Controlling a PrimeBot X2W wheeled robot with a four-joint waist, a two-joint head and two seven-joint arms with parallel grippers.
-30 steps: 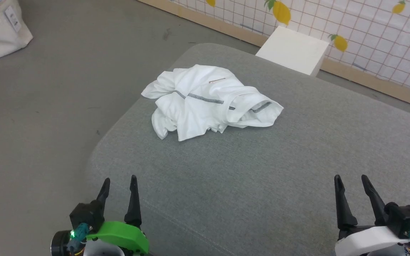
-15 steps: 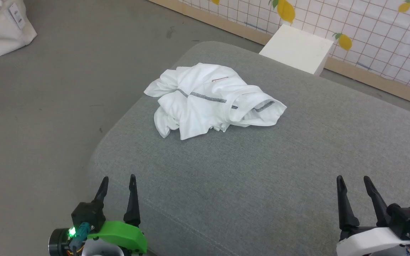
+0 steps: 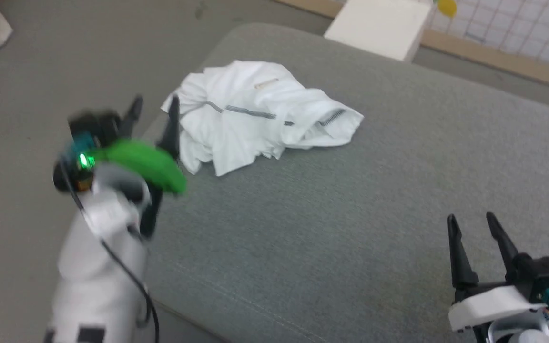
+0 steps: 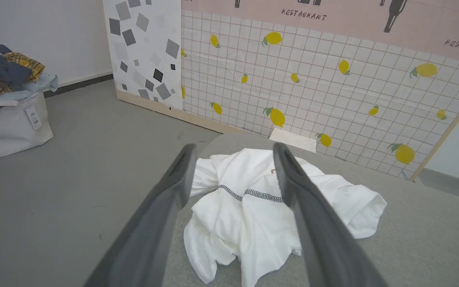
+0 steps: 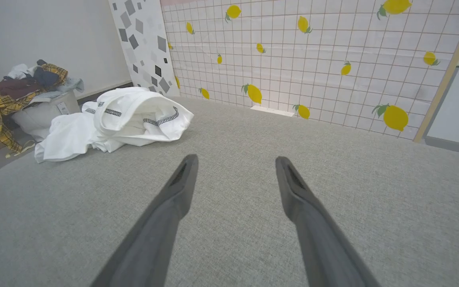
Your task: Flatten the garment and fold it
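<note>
Nothing done yet: the shirt (image 3: 255, 114) lies crumpled.
It sits bunched on the cushion's (image 3: 350, 214) far left. Your left end effector (image 3: 155, 101) hovers just beside it, fingers apart and empty; the right end effector (image 3: 471, 217), also spread and empty, sits near right. Flattening and folding remain.

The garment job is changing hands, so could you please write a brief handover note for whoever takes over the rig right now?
Left gripper: open, empty, poised by the left edge of the garment. The head view is blurred there, so contact is unclear.
Right gripper: open, empty, low over the grey cushion, well apart from the garment.
The garment is a crumpled heap on the cushion's far left part.
Done: nothing yet.
Left: grasp it, spread it flat, fold it.
</note>
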